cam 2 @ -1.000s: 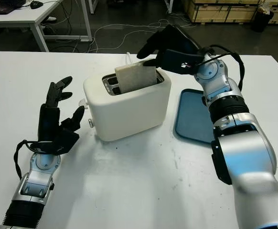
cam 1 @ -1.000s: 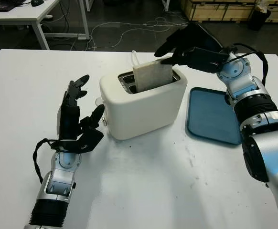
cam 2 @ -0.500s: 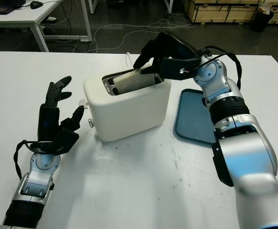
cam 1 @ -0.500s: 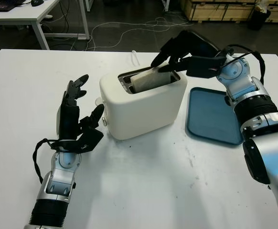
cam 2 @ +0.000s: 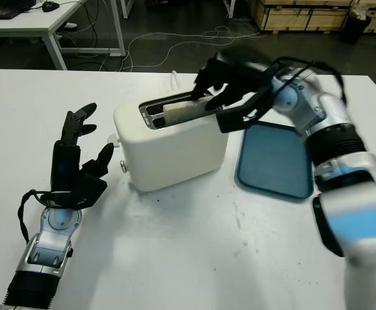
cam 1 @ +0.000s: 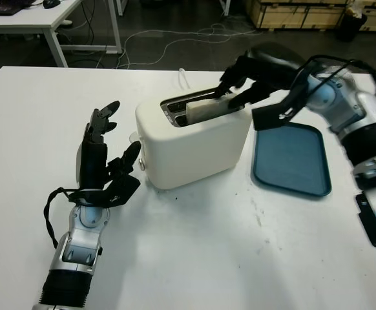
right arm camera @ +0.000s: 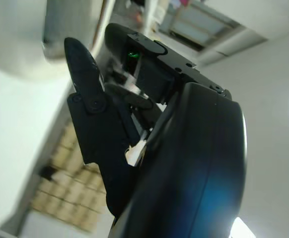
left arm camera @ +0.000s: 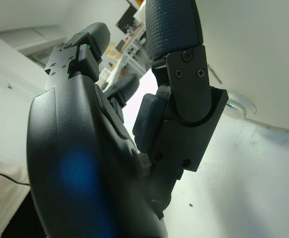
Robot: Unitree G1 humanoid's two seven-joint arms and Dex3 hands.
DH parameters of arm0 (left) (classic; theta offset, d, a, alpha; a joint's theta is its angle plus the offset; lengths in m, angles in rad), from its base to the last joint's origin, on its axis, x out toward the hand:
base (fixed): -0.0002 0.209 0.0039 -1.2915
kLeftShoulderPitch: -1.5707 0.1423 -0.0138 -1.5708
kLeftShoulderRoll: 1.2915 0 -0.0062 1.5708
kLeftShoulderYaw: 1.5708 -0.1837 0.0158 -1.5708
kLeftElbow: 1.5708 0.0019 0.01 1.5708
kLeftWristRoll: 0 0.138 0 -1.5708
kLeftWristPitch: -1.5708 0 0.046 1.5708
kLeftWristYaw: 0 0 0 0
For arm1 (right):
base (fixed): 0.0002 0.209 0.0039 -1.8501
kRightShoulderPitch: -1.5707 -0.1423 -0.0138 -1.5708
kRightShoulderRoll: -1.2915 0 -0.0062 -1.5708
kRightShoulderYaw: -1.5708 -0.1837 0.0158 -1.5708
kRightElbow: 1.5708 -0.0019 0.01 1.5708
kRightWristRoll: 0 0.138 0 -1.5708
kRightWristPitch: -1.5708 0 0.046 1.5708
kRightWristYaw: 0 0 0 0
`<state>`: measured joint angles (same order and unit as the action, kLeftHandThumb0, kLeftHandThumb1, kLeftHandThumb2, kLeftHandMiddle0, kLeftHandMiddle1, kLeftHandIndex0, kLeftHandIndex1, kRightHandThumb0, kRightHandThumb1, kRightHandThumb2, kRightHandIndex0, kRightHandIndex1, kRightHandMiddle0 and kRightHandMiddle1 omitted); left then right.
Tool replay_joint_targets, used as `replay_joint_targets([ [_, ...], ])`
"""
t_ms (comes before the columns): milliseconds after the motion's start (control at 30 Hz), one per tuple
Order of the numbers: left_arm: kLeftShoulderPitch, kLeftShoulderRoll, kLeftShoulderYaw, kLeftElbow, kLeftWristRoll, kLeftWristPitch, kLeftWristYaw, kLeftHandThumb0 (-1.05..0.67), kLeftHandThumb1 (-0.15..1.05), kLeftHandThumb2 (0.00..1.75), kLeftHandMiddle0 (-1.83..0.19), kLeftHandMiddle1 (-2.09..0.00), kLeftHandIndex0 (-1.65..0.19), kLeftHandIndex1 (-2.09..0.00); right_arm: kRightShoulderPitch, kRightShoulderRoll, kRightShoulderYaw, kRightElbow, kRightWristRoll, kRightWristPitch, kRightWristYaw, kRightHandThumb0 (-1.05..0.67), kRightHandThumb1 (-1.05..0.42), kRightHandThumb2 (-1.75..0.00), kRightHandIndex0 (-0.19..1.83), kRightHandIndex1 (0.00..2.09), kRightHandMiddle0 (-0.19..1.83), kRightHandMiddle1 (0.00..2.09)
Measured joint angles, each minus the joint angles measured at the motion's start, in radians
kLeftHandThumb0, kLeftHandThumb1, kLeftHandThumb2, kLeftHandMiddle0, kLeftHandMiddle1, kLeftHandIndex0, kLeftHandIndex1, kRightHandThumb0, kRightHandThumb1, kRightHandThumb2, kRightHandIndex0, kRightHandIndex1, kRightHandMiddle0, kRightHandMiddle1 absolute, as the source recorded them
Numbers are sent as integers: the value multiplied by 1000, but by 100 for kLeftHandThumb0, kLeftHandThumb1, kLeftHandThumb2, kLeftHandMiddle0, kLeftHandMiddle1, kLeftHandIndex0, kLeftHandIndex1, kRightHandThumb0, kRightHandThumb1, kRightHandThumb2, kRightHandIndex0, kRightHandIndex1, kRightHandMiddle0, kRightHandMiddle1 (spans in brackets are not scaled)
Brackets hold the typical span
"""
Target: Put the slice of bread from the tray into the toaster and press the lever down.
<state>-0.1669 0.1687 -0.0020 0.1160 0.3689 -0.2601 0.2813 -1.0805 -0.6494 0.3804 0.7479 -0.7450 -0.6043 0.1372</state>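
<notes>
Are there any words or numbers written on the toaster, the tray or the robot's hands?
None can be read: the toaster, the blue tray, the left robot hand and the right robot hand show no words or numbers.

Bread slice (cam 2: pixel 187 109) in toaster (cam 2: pixel 170 143), right hand (cam 2: pixel 230 77) above.

Both arms are silver-grey metal with black ribbed bands at the joints. Each ends in a matte black three-fingered hand, the left hand (cam 1: pixel 101 169) and the right hand (cam 1: pixel 252 74). Black cables loop beside each wrist. Small screws stud the left hand's finger segments (left arm camera: pixel 186 89).
</notes>
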Motion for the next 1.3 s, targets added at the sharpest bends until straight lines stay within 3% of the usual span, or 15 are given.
replay_joint_targets([
  [267, 0, 0, 1, 0, -2, 0, -1, -102, 92, 60, 0, -115, 0, -66, 26, -12, 14, -91, -55, 4, -72, -55, -87, -1, 73, 35, 93, 0],
  [500, 0, 0, 1, 0, -2, 0, -1, -101, 92, 62, 0, -112, 0, -65, 62, -6, -44, -100, -29, -9, -210, -52, -90, -1, 72, 38, 85, 0],
  [700, 1, 15, 2, -12, 15, 0, -1, -101, 92, 64, 0, -118, 0, -69, 160, 47, -155, -93, 145, -32, -291, -47, -91, -1, 76, 33, 87, 1],
  [800, 1, 52, 12, -38, 44, 0, -2, -99, 92, 66, 0, -126, 0, -75, 255, 75, -228, -94, 304, -35, -246, -42, -92, -1, 80, 23, 85, 0],
  [967, 2, 123, 37, -108, 38, 3, -67, -92, 92, 59, 0, -129, 0, -89, 465, 96, -352, -228, 542, 42, -126, -27, -91, 0, 81, 12, 77, 0],
  [1133, -3, 240, 76, -145, 20, -13, -173, -86, 87, 58, 0, -155, 0, -127, 650, 150, -432, -381, 799, 173, 43, -23, -92, -6, 80, 8, 70, 0],
  [1300, -64, 373, 101, -155, 16, -22, -281, -88, 81, 65, -1, -173, 0, -155, 774, 224, -482, -461, 889, 246, 81, -22, -92, -14, 79, 6, 70, 0],
])
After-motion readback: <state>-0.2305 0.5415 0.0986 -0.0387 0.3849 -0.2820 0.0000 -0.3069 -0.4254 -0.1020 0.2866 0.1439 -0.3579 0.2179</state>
